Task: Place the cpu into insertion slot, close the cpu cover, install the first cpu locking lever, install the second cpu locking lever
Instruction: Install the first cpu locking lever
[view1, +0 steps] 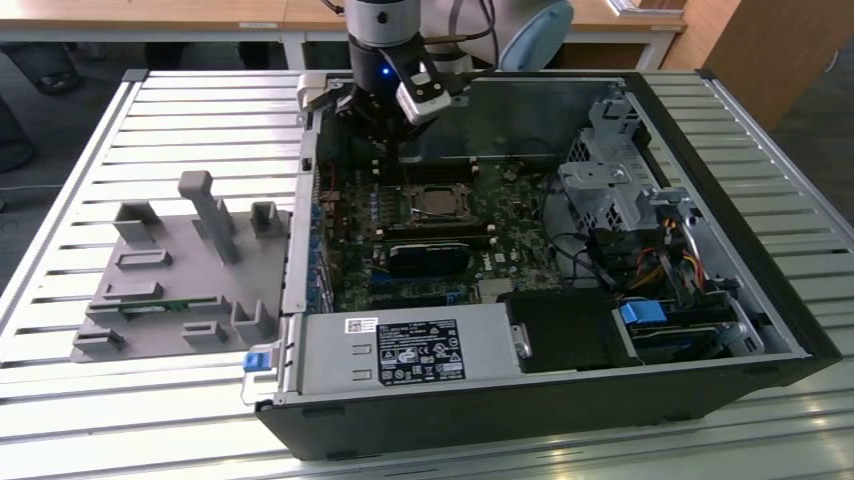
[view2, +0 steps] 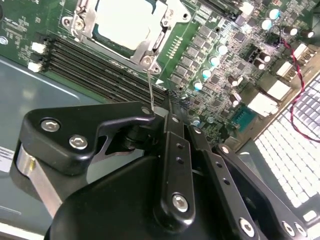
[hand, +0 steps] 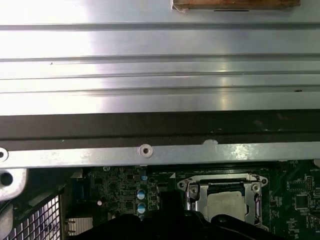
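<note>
Cpu (view2: 125, 20) lies flat in the insertion slot (view1: 412, 203), silvery top face up. It's square, so there's no long axis I can call. Cpu cover (view2: 142, 49) is down over it, a thin shiny metal frame whose window shows the chip top.

In my exterior view the slot sits near the middle of the green circuit board (view2: 220, 45), inside the open black computer case (view1: 534, 415). The hand (view1: 383, 122) is at 12 o'clock from the slot, close above the board.

In the second wrist view a locking lever (view2: 149, 85), a thin bright wire rod, runs from the cover's corner to the fingertips. The black fingers (view2: 175, 150) look clenched together on its free end. Its long axis points from socket to hand, passing in front of the long black memory slots (view2: 95, 70) beside the socket.

The case also holds a silvery power supply box (view1: 400, 350) at 6 o'clock from the slot and a bundle of cables (view1: 667, 260) at 3 o'clock.

The case rests on a ribbed metal desk (view1: 80, 420). A grey plastic fixture (view1: 174, 270) with upright pegs sits at 9 o'clock from the case, just beside it.
</note>
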